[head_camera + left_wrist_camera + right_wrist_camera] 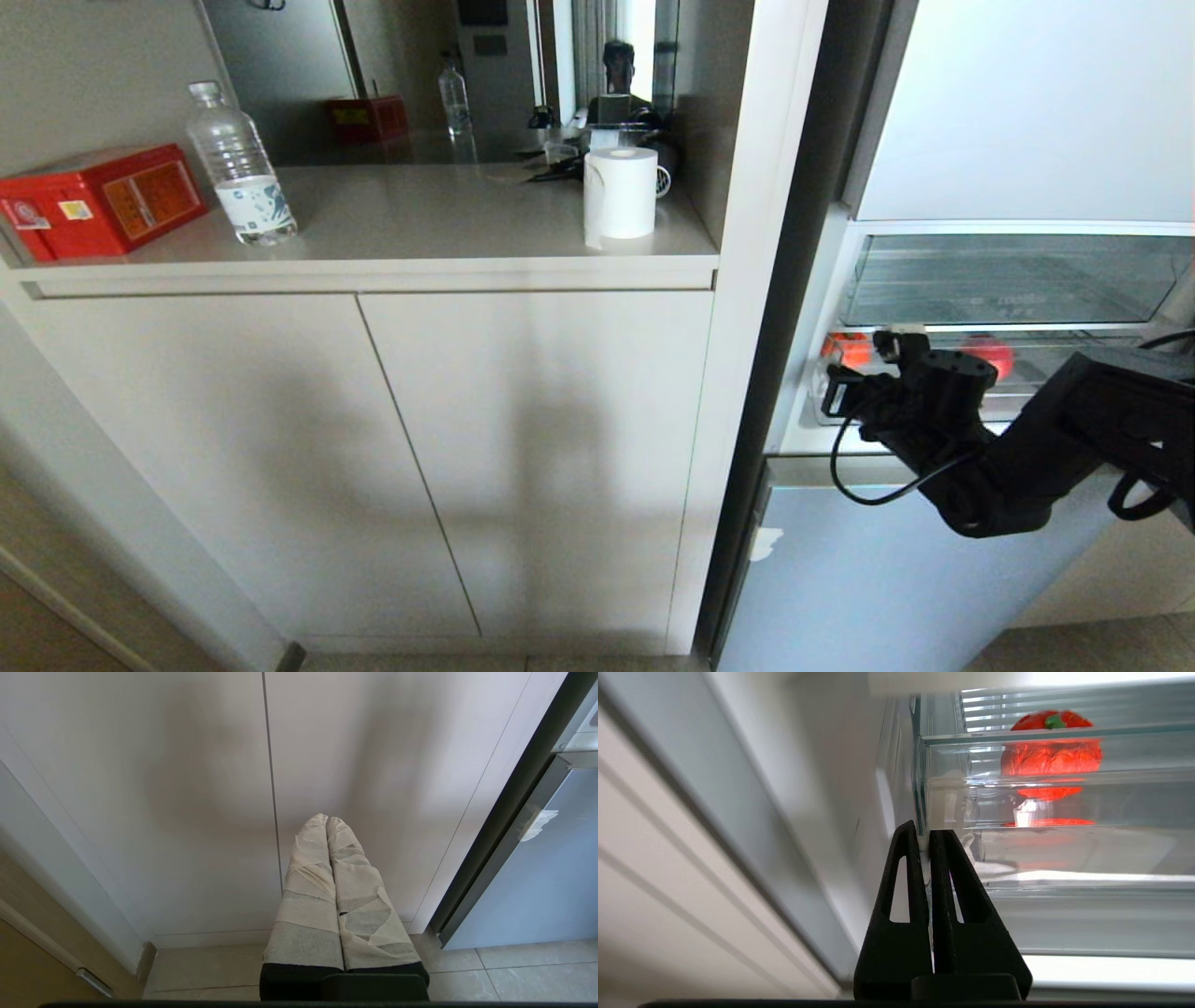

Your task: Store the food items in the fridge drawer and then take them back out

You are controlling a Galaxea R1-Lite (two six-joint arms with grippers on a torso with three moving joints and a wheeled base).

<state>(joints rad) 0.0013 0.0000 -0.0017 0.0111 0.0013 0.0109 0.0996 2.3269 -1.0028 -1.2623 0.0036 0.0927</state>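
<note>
The fridge drawer [1018, 387] is the shallow clear one low in the open fridge; its clear wall [1111, 807] fills the right wrist view. Inside lie the food items: an orange-red piece [848, 347] at the left end and a red piece [991, 355] further right, the orange-red one with a green stem. My right gripper [892, 343] [924, 830] is at the drawer's left front corner, shut on a thin white edge of the drawer. My left gripper [327, 819], with taped fingers, is shut on nothing and hangs before the cabinet doors.
A taller clear drawer [1008, 280] sits just above the shallow one. A blue-grey lower fridge door [887, 579] is below. Left of the fridge, the counter [420, 224] holds a red box [98, 201], a water bottle [238, 168] and a paper roll [619, 191].
</note>
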